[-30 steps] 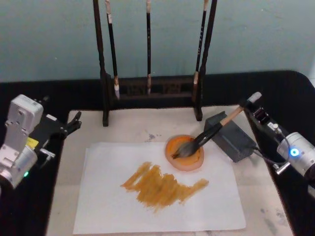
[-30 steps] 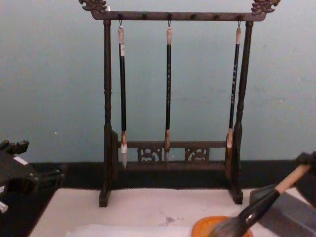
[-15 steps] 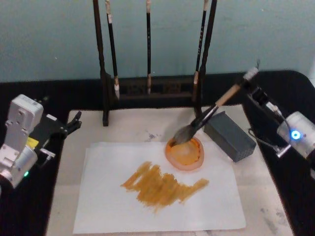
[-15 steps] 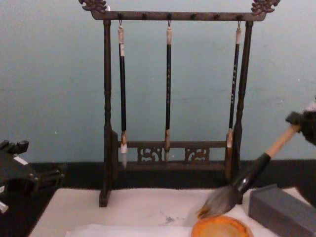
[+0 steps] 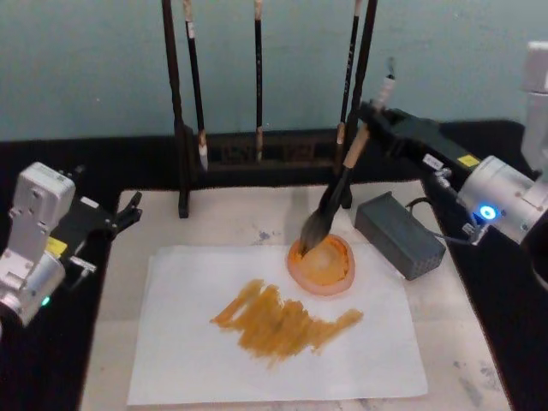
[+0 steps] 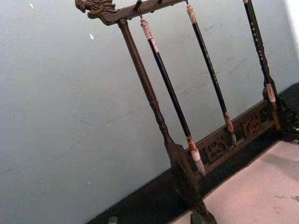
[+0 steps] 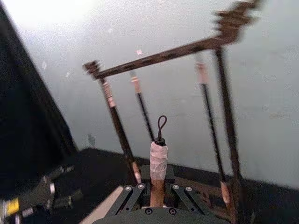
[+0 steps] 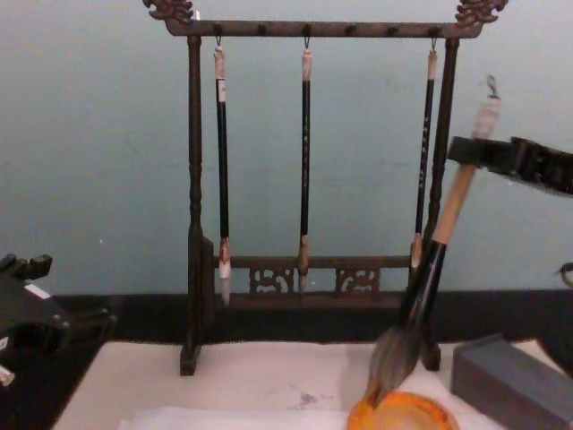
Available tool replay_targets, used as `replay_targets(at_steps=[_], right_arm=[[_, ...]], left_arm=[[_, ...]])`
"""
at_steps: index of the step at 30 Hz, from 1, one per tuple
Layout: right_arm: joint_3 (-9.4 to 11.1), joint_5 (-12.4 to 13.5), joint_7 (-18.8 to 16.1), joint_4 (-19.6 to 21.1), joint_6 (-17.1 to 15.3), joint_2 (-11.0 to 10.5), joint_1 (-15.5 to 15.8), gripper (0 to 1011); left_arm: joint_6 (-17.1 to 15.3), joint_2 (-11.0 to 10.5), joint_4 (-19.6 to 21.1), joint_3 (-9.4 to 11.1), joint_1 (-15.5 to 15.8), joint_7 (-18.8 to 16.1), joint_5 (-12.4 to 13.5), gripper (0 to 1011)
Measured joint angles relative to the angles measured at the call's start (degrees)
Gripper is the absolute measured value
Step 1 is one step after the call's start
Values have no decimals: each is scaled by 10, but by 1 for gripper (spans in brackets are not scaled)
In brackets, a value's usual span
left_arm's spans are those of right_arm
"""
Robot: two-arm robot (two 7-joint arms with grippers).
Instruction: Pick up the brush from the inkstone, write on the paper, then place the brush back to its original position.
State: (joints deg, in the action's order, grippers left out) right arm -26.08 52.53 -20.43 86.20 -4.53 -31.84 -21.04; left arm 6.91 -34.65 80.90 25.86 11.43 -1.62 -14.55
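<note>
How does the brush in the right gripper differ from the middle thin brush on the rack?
The brush is thick with a bushy tuft; the middle thin brush is slender with a small tip. The brush tilts, held by the right gripper; the middle thin brush hangs straight from the rack. Both point bristles down.

Light: even, soft, moderately bright.
Shadows: faint, soft-edged, beside the brush (image 8: 428,278) on the mat (image 8: 242,376).
Glare: white washout on the wall (image 7: 46,14), right wrist view.

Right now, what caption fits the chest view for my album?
Right gripper holds the large grey-brown-bristled calligraphy brush, tip at the round orange dish; left gripper parked aside.
</note>
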Motion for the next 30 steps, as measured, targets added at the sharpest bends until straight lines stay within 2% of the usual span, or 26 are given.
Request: replay_targets(at_steps=[7,11,14,18,30], right_arm=[[-32,-94,5,35,7,-17,-15,169],[-43,-129,7,46,8,-22,-20,169],[-45,-145,8,51,10,-24,-21,169],[-39,-150,9,52,10,-20,-19,169],[-40,-149,9,52,10,-21,-19,169]], left_arm=[[0,0,0,0,0,0,0,1010],[0,0,0,0,0,0,0,1010],[0,0,0,0,0,0,0,1010],[0,0,0,0,0,0,0,1010],[0,0,0,0,0,0,0,1010]])
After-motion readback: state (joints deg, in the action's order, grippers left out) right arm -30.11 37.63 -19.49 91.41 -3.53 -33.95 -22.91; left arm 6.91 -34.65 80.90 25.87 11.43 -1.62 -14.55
